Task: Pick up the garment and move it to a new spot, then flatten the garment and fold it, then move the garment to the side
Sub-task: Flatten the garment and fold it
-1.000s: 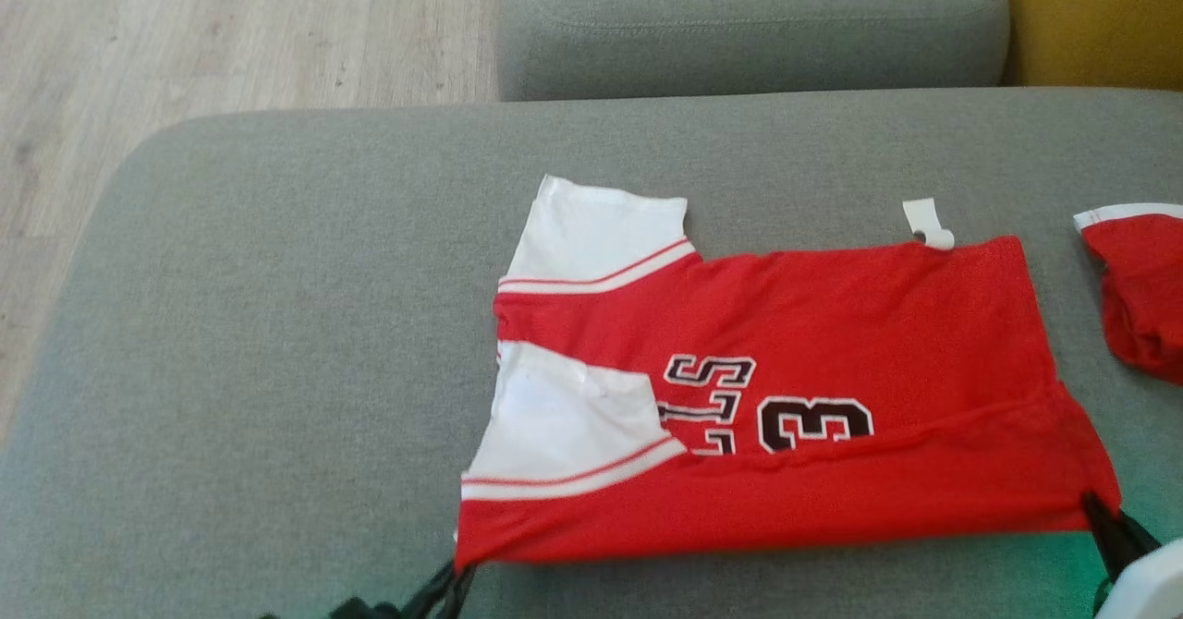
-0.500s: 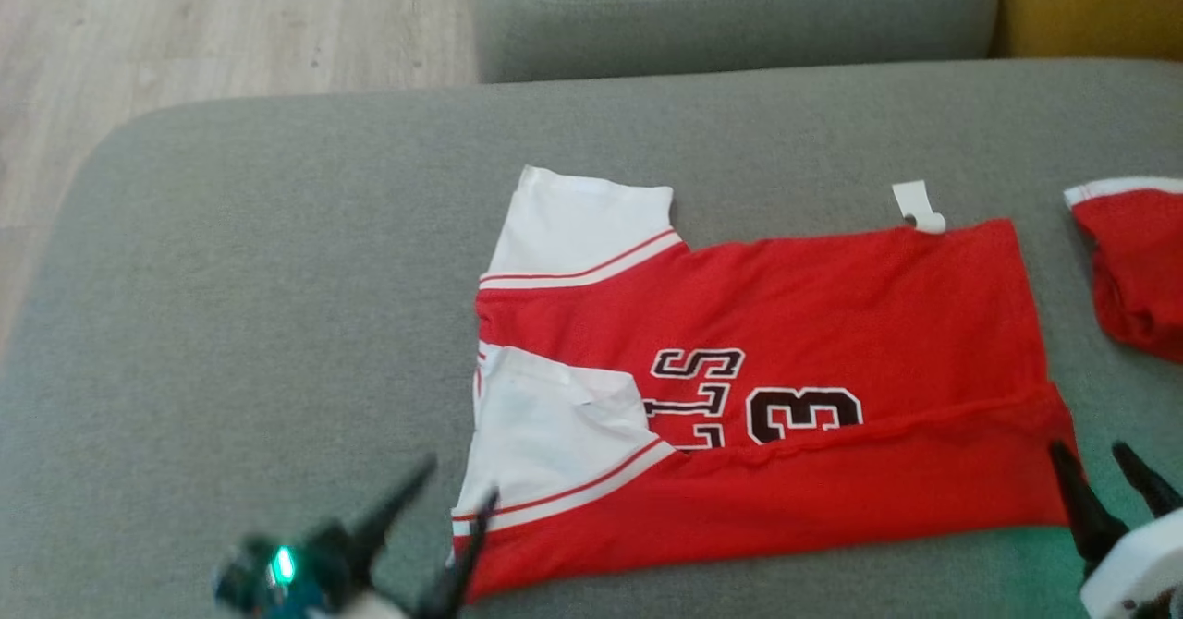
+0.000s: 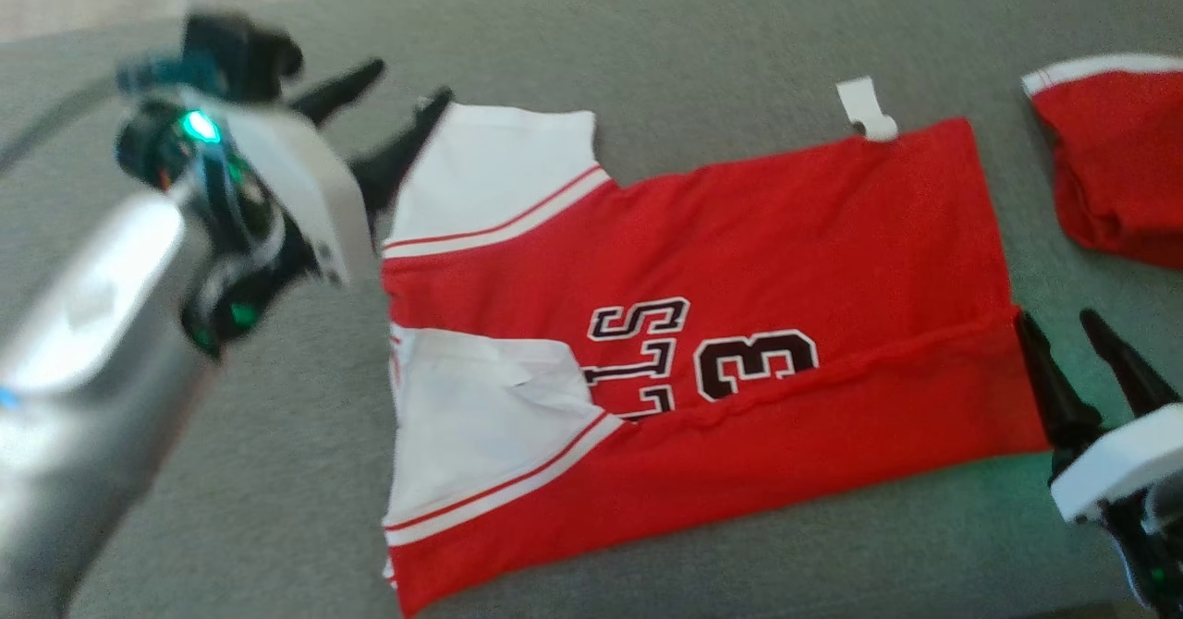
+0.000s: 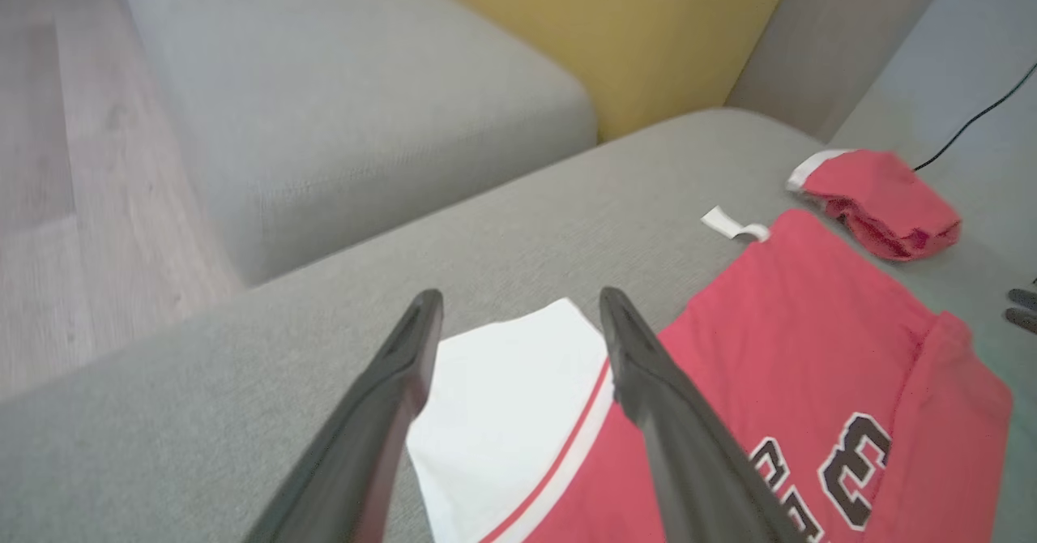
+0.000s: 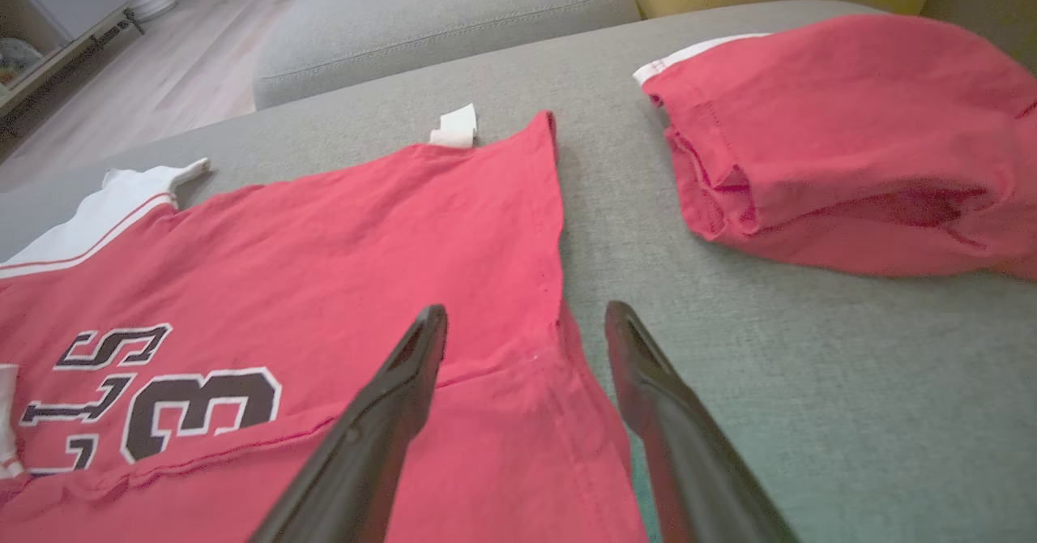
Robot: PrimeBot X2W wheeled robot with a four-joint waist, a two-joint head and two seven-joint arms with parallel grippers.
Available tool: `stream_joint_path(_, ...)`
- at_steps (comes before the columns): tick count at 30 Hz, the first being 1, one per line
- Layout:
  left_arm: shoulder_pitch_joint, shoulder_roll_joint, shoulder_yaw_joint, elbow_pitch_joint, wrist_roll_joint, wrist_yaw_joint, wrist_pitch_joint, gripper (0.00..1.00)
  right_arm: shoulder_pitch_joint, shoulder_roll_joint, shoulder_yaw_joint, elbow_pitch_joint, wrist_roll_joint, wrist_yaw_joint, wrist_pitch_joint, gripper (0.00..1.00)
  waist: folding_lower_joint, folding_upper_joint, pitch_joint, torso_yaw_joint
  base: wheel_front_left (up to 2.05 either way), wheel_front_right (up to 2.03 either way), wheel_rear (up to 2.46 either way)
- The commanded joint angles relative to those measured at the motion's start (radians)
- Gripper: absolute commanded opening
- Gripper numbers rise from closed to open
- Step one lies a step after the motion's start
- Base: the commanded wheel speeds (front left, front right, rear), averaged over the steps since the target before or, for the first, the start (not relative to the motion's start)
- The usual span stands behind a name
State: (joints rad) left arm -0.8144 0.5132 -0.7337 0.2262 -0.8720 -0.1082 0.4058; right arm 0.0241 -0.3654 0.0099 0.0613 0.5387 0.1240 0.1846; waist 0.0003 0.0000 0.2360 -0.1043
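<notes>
Red short-sleeved jersey [image 3: 786, 231], one, spread flat at centre of one grey fabric sofa cushion [image 3: 739, 28] in the head view, near long edge folded over as a band. White sleeves, two: far sleeve [image 3: 490, 175] at 10 o'clock of the jersey, near sleeve [image 3: 471, 434] at 8 o'clock. White tag [image 3: 864, 106], one, at the far edge, 1 o'clock. Black white-edged lettering [image 3: 647, 342], sideways: "S", "LS" and numeral "3", lower part cut off by the folded band. Bunched red garment with white trim [image 3: 1118, 175], one, at 2 o'clock, apart from the jersey.

Grippers, two. Left gripper [image 3: 408, 81] at 10 o'clock, fingers spread wide, empty, raised near the far sleeve's corner; not touching the cloth. Right gripper [image 3: 1055, 319] at 4 o'clock, equally wide, empty, at the jersey's hem corner.
</notes>
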Motion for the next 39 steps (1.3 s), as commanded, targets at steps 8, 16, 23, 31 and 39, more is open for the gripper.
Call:
stream_joint_path(8, -0.249, 0.007, 0.058, 0.323, -0.094, 0.003, 0.247, 1.00, -0.102, -0.037, 0.058, -0.011, 0.010, 0.007, -0.032, 1.00, -0.0003, 0.0000, 0.109, -0.152, 0.00, 0.00, 0.00)
stream_joint_path(16, -0.278, 0.047, 0.027, 0.473, -0.050, -0.007, 0.239, 1.00, -0.130, -0.026, 0.081, 0.019, 0.025, 0.007, -0.064, 1.00, -0.0003, 0.0000, 0.146, -0.220, 0.00, 0.00, 0.00)
stream_joint_path(23, -0.269, 0.074, -0.024, 0.536, -0.016, -0.016, 0.243, 1.00, -0.136, -0.032, 0.089, 0.025, 0.073, 0.007, -0.089, 1.00, -0.0003, 0.0000, 0.170, -0.242, 0.00, 0.00, 0.00)
stream_joint_path(31, -0.265, 0.085, -0.068, 0.516, -0.021, -0.022, 0.222, 0.84, -0.160, -0.044, 0.102, 0.044, 0.082, 0.007, -0.112, 1.00, -0.0003, 0.0000, 0.179, -0.242, 0.00, 0.00, 0.00)
stream_joint_path(39, -0.282, 0.104, -0.119, 0.468, -0.046, -0.022, 0.177, 0.00, -0.180, -0.056, 0.112, 0.063, 0.089, 0.007, -0.129, 1.00, -0.0003, 0.0000, 0.201, -0.243, 0.00, 0.00, 0.00)
